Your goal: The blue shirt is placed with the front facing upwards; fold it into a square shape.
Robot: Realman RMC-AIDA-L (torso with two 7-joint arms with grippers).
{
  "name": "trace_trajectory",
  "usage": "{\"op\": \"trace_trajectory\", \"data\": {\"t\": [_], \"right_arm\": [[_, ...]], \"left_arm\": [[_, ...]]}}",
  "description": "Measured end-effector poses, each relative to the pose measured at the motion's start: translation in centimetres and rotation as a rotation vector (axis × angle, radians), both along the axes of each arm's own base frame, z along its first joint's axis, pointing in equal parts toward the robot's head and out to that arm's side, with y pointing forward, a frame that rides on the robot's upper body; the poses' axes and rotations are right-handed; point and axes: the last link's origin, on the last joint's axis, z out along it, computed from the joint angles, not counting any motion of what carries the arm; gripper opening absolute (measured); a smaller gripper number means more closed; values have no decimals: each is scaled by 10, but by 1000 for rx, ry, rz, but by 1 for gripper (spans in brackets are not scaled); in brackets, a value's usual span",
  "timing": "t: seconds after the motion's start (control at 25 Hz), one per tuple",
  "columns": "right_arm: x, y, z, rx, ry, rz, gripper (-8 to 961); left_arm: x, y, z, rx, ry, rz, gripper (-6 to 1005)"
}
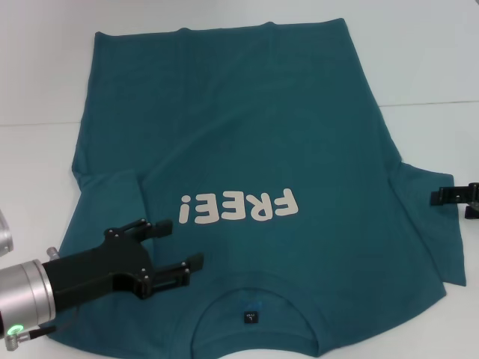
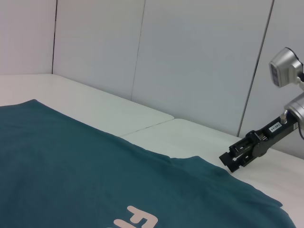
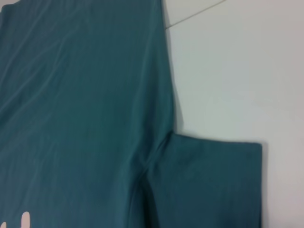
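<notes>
Across the middle of the white tabletop (image 1: 419,52) the blue shirt (image 1: 247,142) lies spread flat and face up, collar nearest the robot, hem at the far edge, its off-white "FREE!" print (image 1: 238,207) reading upside down in the head view; the cloth looks like a soft matte cotton knit, light and limp, likely to drape and wrinkle rather than hold a crease, and to drag on the tabletop instead of sliding cleanly; the ribbed round neck (image 1: 254,295) with its small dark label (image 1: 250,317) is the thickest part; the sleeve on the robot's left is already doubled over onto the body, while the right sleeve (image 1: 434,232) lies out flat with a straight hemmed edge; the best holds, I judge, are pinches at the shoulder seams, sleeve hems or bottom corners, where a doubled edge gives the fingers something to bite; the left gripper (image 1: 183,250) hovers over the left shoulder area with its black fingers spread apart, holding nothing; the right gripper (image 1: 443,196) sits at the right sleeve's outer edge, and whether it is apart or together I cannot tell.
</notes>
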Motion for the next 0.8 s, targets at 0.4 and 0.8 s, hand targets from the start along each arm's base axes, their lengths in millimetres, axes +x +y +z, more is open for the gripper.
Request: {"op": "trace_trajectory", "data": {"t": [0.4, 0.8], "right_arm": [[-1, 3, -9, 10, 6, -6, 903], [-5, 6, -15, 34, 34, -5, 902]], "left_arm": [[1, 0, 0, -5, -4, -6, 837], [1, -1, 0, -6, -4, -5, 837]]}}
